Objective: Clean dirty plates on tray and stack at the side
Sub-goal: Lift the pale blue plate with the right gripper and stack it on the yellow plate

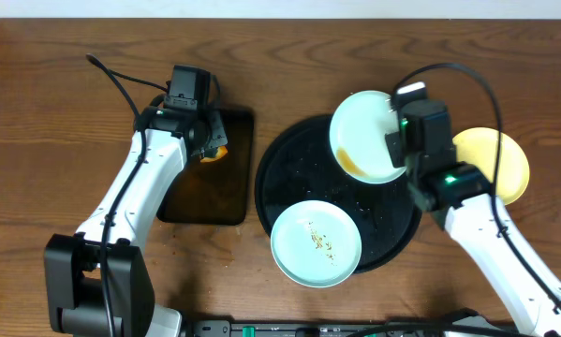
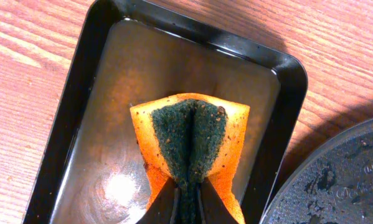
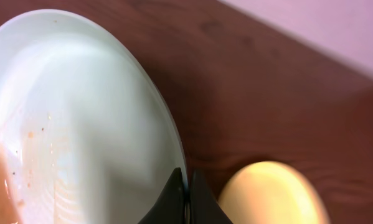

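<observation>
Orange sponge (image 2: 189,140), folded with its dark green scrub face inward, is pinched in the left gripper (image 2: 186,199) just above the wet rectangular tray (image 2: 80,81). The right gripper (image 3: 186,193) is clamped on the rim of a mint plate (image 1: 366,136), holding it tilted over the far edge of the round black tray (image 1: 289,178). The step in hand appears to be moving the plate. Next, sponge and plate must meet, probably over the tray, with the plate held steady. Brown smears sit along the plate's lower edge. A second mint plate (image 1: 315,243), flecked with crumbs, lies on the tray's near edge. The yellow plate (image 1: 500,159) rests on the tabletop (image 1: 55,112) to the right.
</observation>
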`<state>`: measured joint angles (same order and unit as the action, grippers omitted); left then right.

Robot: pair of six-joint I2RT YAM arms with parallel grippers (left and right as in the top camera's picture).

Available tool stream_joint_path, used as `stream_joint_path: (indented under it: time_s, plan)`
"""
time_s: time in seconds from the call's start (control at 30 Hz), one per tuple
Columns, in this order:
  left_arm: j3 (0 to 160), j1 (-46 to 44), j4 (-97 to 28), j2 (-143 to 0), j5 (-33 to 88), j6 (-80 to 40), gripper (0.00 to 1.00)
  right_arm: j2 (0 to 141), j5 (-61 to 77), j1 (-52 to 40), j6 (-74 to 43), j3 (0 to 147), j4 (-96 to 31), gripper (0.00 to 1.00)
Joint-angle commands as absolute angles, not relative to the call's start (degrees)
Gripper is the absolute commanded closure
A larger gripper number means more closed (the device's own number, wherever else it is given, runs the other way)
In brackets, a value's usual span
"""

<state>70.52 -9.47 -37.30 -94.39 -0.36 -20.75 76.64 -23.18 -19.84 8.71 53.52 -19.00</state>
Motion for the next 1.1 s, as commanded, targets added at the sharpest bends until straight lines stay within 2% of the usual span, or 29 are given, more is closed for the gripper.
stream_joint_path:
  time_s: [0.0,0.3,0.43,0.73,0.9,1.07]
  plan:
    - [70.74,-9.28,-37.5,-94.08,-0.64,-20.01,0.92,75.92,-37.21,-25.1,18.5,53.58,-18.52,0.99]
    - [70.74,-9.28,-37.54,-94.08,-0.62,-20.03,0.92,76.05,-53.58,-39.53,23.92,53.58,-14.0,0.99]
    - [70.74,-9.28,-37.54,-94.08,-0.62,-20.01,0.92,76.05,-57.63,-41.25,23.9,53.58,-12.25,0.99]
    - [70.74,-9.28,-37.54,-94.08,-0.62,-20.03,0.92,76.05,-59.96,-41.15,22.79,53.58,-10.17,0.99]
    - [70.74,-9.28,-37.74,-94.08,-0.62,-20.01,0.92,76.05,-57.87,-38.24,12.73,53.56,-13.54,0.99]
    - [70.74,-9.28,-38.39,-94.08,-0.62,-20.01,0.92,76.05,-49.28,-29.19,0.6,53.56,-19.62,0.99]
